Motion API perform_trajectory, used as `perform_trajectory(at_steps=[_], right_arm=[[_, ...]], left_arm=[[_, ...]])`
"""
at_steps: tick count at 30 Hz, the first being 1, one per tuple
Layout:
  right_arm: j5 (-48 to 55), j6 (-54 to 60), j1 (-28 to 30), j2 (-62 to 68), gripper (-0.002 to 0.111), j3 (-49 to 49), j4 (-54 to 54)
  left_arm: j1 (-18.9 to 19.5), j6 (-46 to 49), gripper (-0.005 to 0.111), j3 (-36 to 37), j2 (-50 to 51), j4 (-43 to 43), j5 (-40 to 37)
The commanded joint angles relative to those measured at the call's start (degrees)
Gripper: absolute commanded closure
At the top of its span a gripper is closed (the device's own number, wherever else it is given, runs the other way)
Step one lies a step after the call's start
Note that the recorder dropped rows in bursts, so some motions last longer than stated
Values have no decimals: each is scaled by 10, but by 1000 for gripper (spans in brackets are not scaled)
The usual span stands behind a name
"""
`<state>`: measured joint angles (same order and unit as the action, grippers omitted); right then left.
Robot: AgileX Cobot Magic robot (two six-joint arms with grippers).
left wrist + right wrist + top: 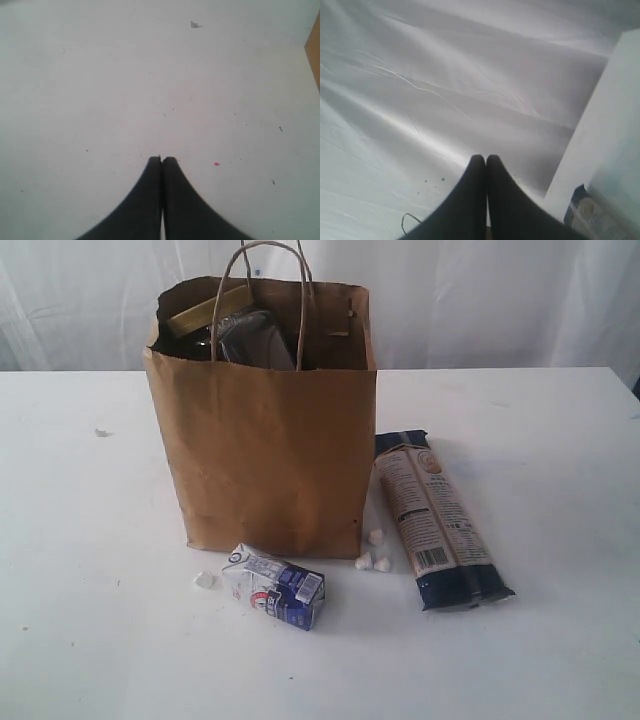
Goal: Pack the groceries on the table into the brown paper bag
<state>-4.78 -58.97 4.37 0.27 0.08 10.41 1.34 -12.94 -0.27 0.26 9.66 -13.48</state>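
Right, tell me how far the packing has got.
Done: a gold-lidded jar and a dark jar show inside the brown paper bag. In hand: nothing; the left gripper and right gripper are shut and empty. Left: the white-blue carton and the noodle packet lie on the table by the bag.

Plain kraft-brown paper bag (270,460) at frame centre, with cord handles (301,320) of the same brown. At its mouth, a gold lid (205,312) beside a dark, glassy jar (255,340). To the right, a dark-blue noodle packet (440,520) with a tan label panel full of fine dark print. At lower centre, a small white carton (275,586) with a blue end and a touch of red. White crumbs (364,561) on a plain white surface (90,540). Behind, a pale white draped cloth (480,300). Black left claw (161,159) and black right claw (485,157).
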Motion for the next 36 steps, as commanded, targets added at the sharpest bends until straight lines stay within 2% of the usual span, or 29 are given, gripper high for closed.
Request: perform_trajectory(at_steps=[1, 4, 6, 8, 12, 14, 15, 17, 20, 22, 23, 25, 27, 28, 29, 31, 33, 36], right_arm=[[91, -42, 3, -3, 108, -1, 0], [122, -42, 3, -3, 108, -1, 1], [88, -53, 3, -3, 108, -1, 5], [-1, -85, 3, -3, 108, -1, 5], [-313, -223, 3, -3, 108, -1, 2], [-390, -223, 3, -3, 108, -29, -12], [-395, -223, 3, -3, 108, -52, -27], [-359, -211, 3, -3, 108, -99, -64], [-264, -122, 3, -3, 108, -186, -230], [-190, -11, 3, 17, 108, -249, -463], [-166, 21, 3, 31, 108, -271, -616], [-114, 6, 3, 69, 108, -290, -864], [-39, -14, 3, 111, 108, -283, -998], [7, -14, 0, 128, 108, -277, -1029], [65, -14, 0, 151, 108, -269, -1039], [170, -27, 0, 197, 108, -259, -989], [267, -6, 0, 262, 108, -257, -862], [307, 210, -9, 373, 108, -258, -627]], left_arm=[[3, 1, 107, 3, -3, -2, 2], [-1, 1, 107, 3, -3, -2, 2], [-1, 1, 107, 3, -3, -2, 2], [-1, 1, 107, 3, -3, -2, 2], [-1, 1, 107, 3, -3, -2, 2], [-1, 1, 107, 3, -3, -2, 2], [-1, 1, 107, 3, -3, -2, 2], [-1, 1, 107, 3, -3, -2, 2], [-1, 1, 107, 3, -3, -2, 2], [-1, 1, 107, 3, -3, -2, 2], [-1, 1, 107, 3, -3, -2, 2], [-1, 1, 107, 3, -3, -2, 2], [-1, 1, 107, 3, -3, -2, 2], [-1, 1, 107, 3, -3, -2, 2], [-1, 1, 107, 3, -3, -2, 2], [-1, 1, 107, 3, -3, -2, 2], [-1, 1, 107, 3, -3, -2, 2], [-1, 1, 107, 3, -3, -2, 2]])
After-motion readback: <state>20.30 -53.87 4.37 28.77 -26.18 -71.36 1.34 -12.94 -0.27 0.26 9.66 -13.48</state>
